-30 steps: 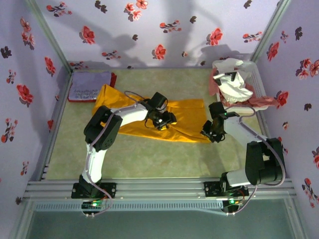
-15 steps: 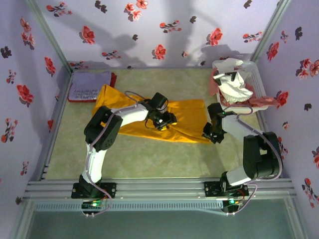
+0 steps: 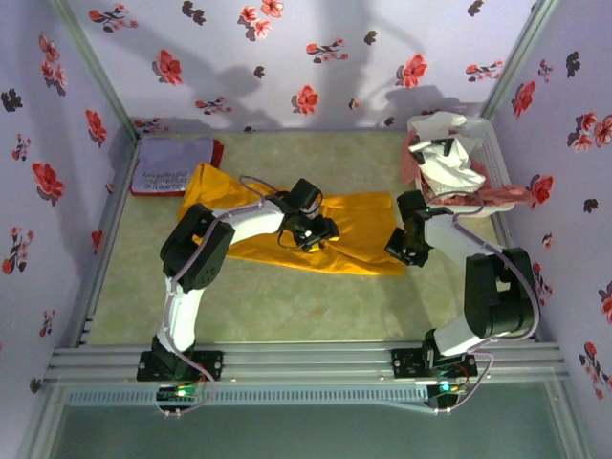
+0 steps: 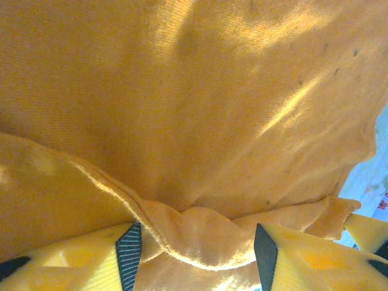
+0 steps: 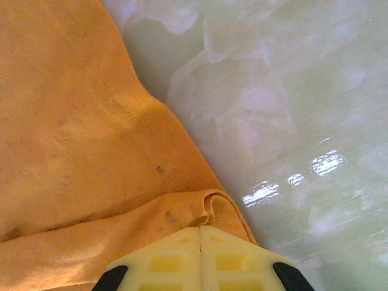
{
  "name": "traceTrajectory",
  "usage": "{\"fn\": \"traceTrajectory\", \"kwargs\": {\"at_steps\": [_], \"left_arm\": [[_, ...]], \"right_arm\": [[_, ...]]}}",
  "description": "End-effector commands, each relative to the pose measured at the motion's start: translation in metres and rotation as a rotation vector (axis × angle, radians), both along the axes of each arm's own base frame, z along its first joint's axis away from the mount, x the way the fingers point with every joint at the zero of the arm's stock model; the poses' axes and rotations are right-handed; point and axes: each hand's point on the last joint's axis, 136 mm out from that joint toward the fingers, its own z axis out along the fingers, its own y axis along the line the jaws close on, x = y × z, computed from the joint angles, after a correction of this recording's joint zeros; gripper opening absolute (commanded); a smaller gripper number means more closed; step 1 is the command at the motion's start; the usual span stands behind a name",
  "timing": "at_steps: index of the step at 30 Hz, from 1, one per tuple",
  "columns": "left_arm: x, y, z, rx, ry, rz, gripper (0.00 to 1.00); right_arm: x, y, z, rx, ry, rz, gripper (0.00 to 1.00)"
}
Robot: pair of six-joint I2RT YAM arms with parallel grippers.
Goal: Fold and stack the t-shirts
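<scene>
A mustard-orange t-shirt (image 3: 359, 225) lies spread across the middle of the table. My left gripper (image 3: 313, 235) is pressed down on its middle, open, and a raised fold of the orange cloth (image 4: 200, 227) lies between the two fingers (image 4: 128, 254). My right gripper (image 3: 402, 251) sits at the shirt's near right corner. Its jaws are shut together (image 5: 201, 229), and the puckered hem corner (image 5: 209, 206) is pinched at their tips. At the back left, a folded lavender t-shirt (image 3: 172, 164) with pale lettering rests on a red one (image 3: 218, 153).
A white basket (image 3: 492, 153) at the back right holds a crumpled white shirt (image 3: 445, 163), and pink cloth (image 3: 502, 194) hangs over its rim. Floral walls enclose three sides. Bare pale-green table surface (image 5: 285, 109) lies right of the orange hem and along the near edge.
My right gripper has closed on the orange shirt's near right corner and shifted slightly toward the back. The left arm has stayed put.
</scene>
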Motion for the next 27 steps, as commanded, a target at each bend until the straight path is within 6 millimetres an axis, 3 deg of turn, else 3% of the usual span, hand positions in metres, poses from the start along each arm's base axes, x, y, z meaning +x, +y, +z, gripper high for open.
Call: {"fn": "traceTrajectory", "kwargs": {"at_steps": [1, 9, 13, 16, 23, 27], "left_arm": [[-0.013, 0.004, 0.0, 0.023, 0.015, -0.013, 0.56], [-0.016, 0.007, 0.006, 0.021, 0.007, -0.019, 0.57], [-0.016, 0.008, 0.011, 0.02, 0.002, -0.018, 0.57], [-0.017, 0.009, 0.015, 0.015, -0.003, -0.019, 0.57], [-0.011, 0.018, 0.042, 0.023, -0.064, -0.012, 0.58], [0.001, 0.054, 0.055, 0.086, -0.089, 0.015, 0.58]], "right_arm": [[0.006, -0.009, 0.012, -0.041, -0.029, -0.007, 0.0], [0.033, -0.017, 0.013, -0.075, -0.094, -0.064, 0.0], [0.048, -0.021, 0.02, -0.098, -0.141, -0.078, 0.15], [0.053, -0.021, 0.028, -0.103, -0.158, -0.064, 0.19], [0.031, -0.01, 0.045, -0.077, -0.157, 0.001, 0.28], [0.011, 0.016, 0.048, -0.021, -0.142, 0.067, 0.3]]}}
